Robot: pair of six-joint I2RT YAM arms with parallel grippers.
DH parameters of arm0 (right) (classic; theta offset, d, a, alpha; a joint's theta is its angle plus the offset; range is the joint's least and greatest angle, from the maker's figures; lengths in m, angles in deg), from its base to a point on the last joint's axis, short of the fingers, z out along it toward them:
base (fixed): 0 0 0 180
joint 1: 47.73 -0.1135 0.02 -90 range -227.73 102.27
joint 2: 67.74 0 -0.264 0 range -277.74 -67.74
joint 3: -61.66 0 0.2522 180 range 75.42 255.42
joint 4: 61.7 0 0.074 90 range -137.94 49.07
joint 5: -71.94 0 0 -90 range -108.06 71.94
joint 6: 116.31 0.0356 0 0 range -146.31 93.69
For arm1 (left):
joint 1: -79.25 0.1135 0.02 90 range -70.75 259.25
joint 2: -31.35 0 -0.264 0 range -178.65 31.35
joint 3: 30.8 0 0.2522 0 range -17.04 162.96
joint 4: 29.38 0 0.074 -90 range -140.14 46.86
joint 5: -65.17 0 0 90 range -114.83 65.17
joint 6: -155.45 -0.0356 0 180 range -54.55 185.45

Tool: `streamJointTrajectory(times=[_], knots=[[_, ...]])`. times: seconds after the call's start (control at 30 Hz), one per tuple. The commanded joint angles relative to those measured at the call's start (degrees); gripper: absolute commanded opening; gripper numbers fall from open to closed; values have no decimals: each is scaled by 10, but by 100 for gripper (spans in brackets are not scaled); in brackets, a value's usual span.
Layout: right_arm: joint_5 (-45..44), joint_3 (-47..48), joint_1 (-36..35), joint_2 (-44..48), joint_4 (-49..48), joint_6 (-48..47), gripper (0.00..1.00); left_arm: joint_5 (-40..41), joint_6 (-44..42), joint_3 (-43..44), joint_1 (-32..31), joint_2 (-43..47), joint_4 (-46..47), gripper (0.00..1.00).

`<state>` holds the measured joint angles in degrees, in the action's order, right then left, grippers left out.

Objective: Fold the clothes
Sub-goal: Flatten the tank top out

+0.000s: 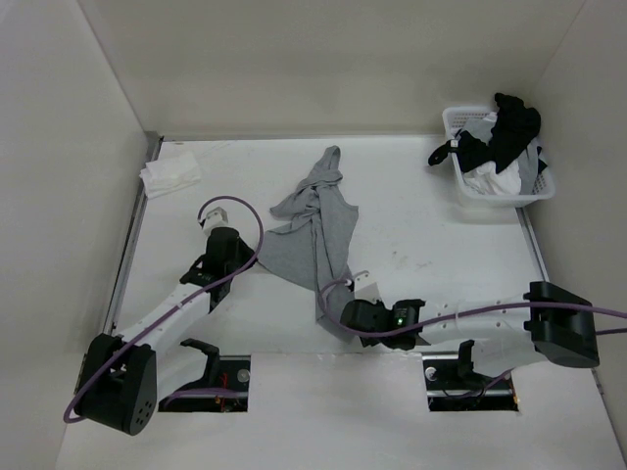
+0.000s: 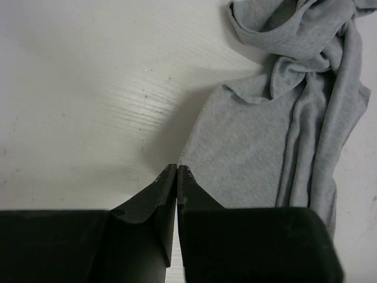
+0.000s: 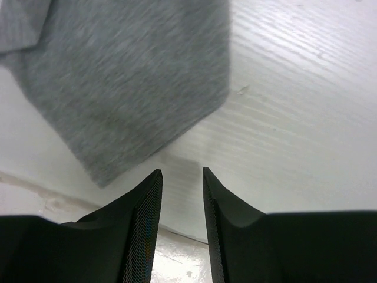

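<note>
Lining up the fold, I have the left claw [image 2: 177, 168] shut on a corner of the shirt, the right claw [image 3: 181, 172] half-open on nothing. The crumpled T-shirt [image 2: 253, 153] lies just ahead of both. Next, I judge: grip its other corners and spread it flat.

t-shirt [image 1: 318, 230] hem — perhaps behind right gripper [image 1: 343, 315]

2 white arms [image 1: 168, 311] w/ blk joints, purple cables [image 1: 231, 200], blk tapered gripper fingers [image 2: 147, 206]
</note>
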<state>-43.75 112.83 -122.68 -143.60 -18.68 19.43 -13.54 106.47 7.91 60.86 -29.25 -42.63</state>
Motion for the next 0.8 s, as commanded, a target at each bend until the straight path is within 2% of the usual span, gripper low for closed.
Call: streamJointTrajectory(times=[0.0, 0.27, 0.53, 0.77], knots=[[11, 34, -28, -13, -16, -52, 38, -4, 5, 5, 5, 0, 4, 3], [38, 57, -76, -23, -78, -122, 38, -4, 6, 0, 0, 0, 10, 4], [70, 67, -78, -53, -122, -158, 38, -5, 6, -3, 0, 2, 14, 4], [63, 67, -78, -88, -132, -166, 36, -10, 6, -3, 2, 5, 14, 4]])
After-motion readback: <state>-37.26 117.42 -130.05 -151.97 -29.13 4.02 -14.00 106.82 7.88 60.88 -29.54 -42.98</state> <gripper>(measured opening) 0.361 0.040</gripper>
